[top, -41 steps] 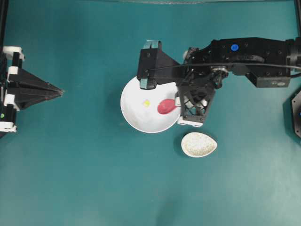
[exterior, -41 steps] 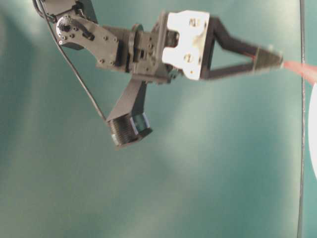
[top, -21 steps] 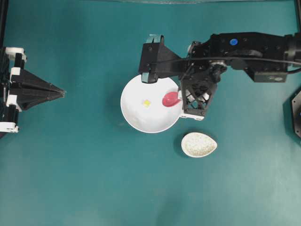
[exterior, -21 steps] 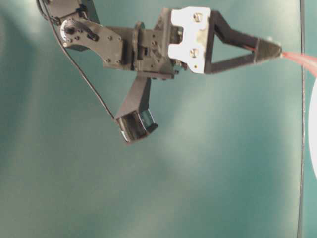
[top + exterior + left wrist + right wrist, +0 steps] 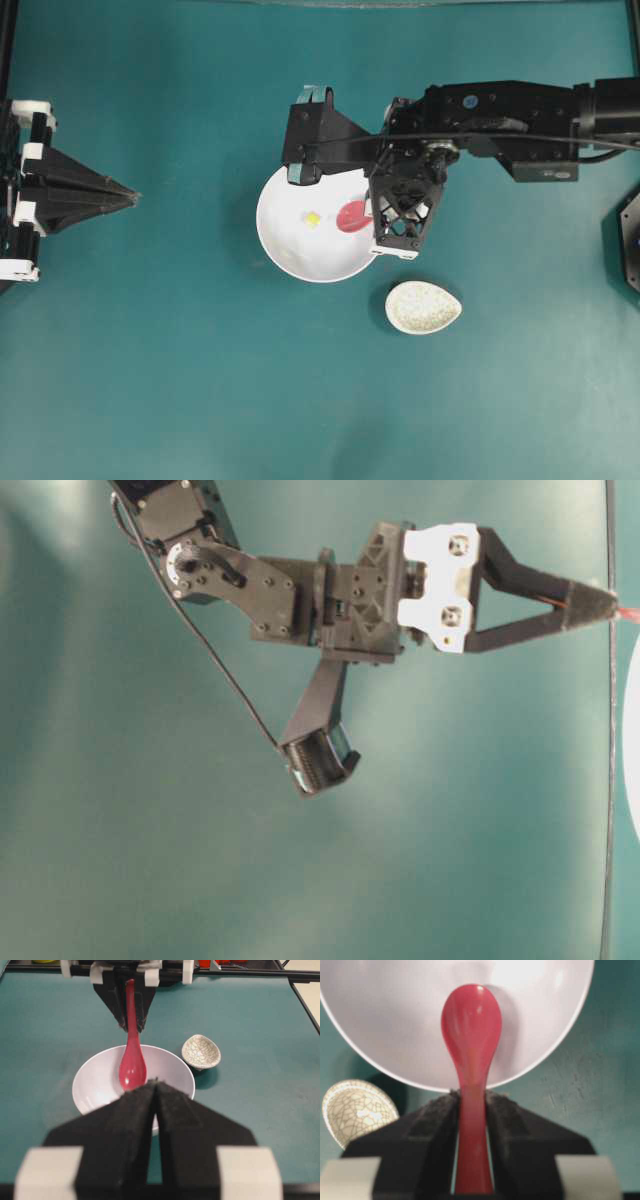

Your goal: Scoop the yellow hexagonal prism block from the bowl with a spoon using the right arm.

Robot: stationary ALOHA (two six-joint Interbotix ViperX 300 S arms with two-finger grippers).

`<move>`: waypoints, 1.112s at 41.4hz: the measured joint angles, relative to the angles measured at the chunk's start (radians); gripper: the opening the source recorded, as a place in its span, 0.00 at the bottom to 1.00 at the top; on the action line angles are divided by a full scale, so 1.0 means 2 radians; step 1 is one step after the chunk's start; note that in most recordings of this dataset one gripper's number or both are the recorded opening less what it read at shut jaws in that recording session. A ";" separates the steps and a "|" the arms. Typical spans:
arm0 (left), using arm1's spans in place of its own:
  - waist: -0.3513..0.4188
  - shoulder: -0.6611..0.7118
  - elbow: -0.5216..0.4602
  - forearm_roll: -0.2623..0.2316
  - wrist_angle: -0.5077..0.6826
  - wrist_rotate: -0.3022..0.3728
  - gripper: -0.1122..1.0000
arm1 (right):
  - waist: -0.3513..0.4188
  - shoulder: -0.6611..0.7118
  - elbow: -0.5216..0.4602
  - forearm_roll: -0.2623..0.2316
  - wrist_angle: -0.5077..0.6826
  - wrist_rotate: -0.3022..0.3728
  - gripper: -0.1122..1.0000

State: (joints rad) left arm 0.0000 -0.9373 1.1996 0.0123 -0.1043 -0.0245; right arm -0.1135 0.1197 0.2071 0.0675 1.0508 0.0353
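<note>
In the white bowl (image 5: 300, 245), tiny yellow block (image 5: 313, 219)

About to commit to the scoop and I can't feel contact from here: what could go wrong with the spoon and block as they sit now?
The yellow block is tiny beside the spoon scoop, so the spoon may push it along the bowl instead of lifting it. The right gripper pinches only the handle, so pressing down could twist the spoon. The right wrist view shows no block, so alignment rests on the overhead view.
</note>
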 measured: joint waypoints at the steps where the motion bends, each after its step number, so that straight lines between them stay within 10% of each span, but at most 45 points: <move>1: 0.000 -0.001 -0.001 0.000 0.000 0.000 0.11 | 0.000 0.002 0.000 0.000 -0.001 0.000 0.30; 46: 0.000 -0.002 0.000 0.000 0.001 -0.001 0.11 | 0.005 0.045 -0.014 0.012 -0.093 -0.031 0.30</move>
State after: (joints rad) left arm 0.0000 -0.9419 1.1996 0.0123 -0.1028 -0.0261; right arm -0.1028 0.2102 0.1795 0.0920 0.8652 -0.0276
